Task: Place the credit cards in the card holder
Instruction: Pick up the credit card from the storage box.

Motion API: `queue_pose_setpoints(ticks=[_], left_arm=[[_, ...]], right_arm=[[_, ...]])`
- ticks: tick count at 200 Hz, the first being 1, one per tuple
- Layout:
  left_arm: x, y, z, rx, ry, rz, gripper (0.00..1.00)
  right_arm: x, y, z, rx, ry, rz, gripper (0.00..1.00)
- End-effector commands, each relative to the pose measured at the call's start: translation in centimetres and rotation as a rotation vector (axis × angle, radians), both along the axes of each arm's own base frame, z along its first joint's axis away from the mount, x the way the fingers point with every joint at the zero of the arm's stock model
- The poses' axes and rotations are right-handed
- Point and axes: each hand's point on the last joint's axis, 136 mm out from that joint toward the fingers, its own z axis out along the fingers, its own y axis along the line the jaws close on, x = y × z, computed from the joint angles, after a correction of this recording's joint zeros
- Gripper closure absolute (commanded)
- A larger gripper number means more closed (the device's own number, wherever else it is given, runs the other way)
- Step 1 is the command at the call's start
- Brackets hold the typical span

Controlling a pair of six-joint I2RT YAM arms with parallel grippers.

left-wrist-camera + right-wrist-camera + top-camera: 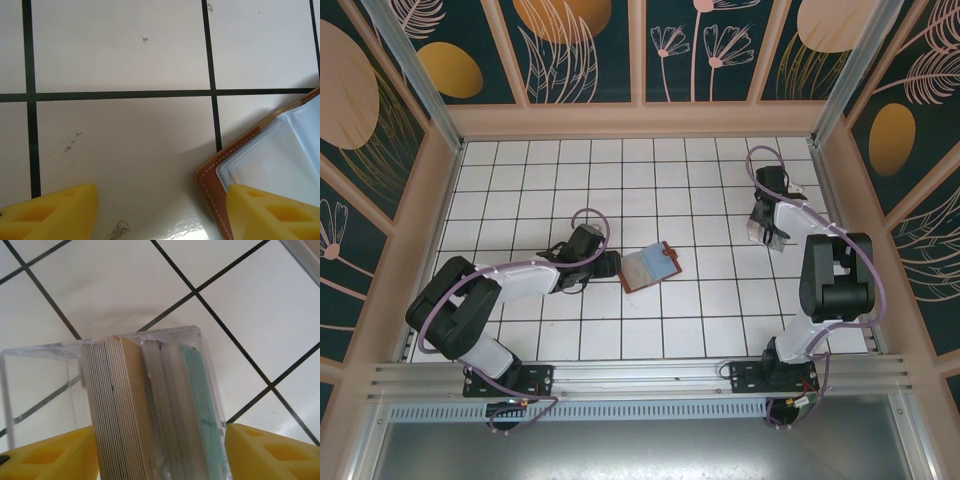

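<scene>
- The wallet lies open near the middle of the white tiled worktop, brown rim outside and pale clear sleeves inside.
- The left gripper sits low at the wallet's left edge. In the left wrist view its jaws are spread wide over bare tile, and one yellow fingertip overlaps the wallet's stitched brown corner.
- The cards stand on edge, packed together in a clear plastic box at the right side of the worktop, well apart from the wallet. The outermost one is teal.
- The right gripper straddles the pack, one jaw on each side. I cannot tell whether they press on the box or just flank it.
</scene>
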Motion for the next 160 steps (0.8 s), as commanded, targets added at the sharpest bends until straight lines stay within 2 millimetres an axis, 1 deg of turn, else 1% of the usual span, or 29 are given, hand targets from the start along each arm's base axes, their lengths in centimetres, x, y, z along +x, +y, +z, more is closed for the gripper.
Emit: queue_pose_setpoints(ticks=[1, 45, 70, 93, 124, 144, 160], left_arm=[[0.0, -0.1, 1.1, -0.016, -0.025, -0.006, 0.31], [-0.1, 0.2, 1.4, -0.016, -0.031, 0.000, 0.31], [-0.3, -0.1, 1.5, -0.038, -0.034, -0.005, 0.32], [-0.5, 0.1, 1.4, -0.037, -0.028, 0.001, 0.32], [-0.5, 0.0, 1.3, -0.034, -0.023, -0.005, 0.32], [-0.6, 0.1, 1.3, -0.040, -0.026, 0.001, 0.33], [-0.5, 0.0, 1.3, -0.042, -0.029, -0.003, 0.33]], right_arm=[[-0.8, -1.0, 1.0, -0.003, -0.029, -0.036, 0.39], [-0.8, -0.7, 2.0, 0.015, -0.056, -0.021, 0.49], [-0.7, -0.6, 2.5, 0.022, -0.068, -0.013, 0.51], [-0.6, -0.4, 2.7, 0.030, -0.072, -0.001, 0.58], [-0.8, -0.4, 2.3, 0.027, -0.065, 0.002, 0.69], [-0.9, -0.4, 2.3, 0.031, -0.061, 0.008, 0.80], [-0.9, -0.3, 2.6, 0.035, -0.073, 0.013, 0.88]])
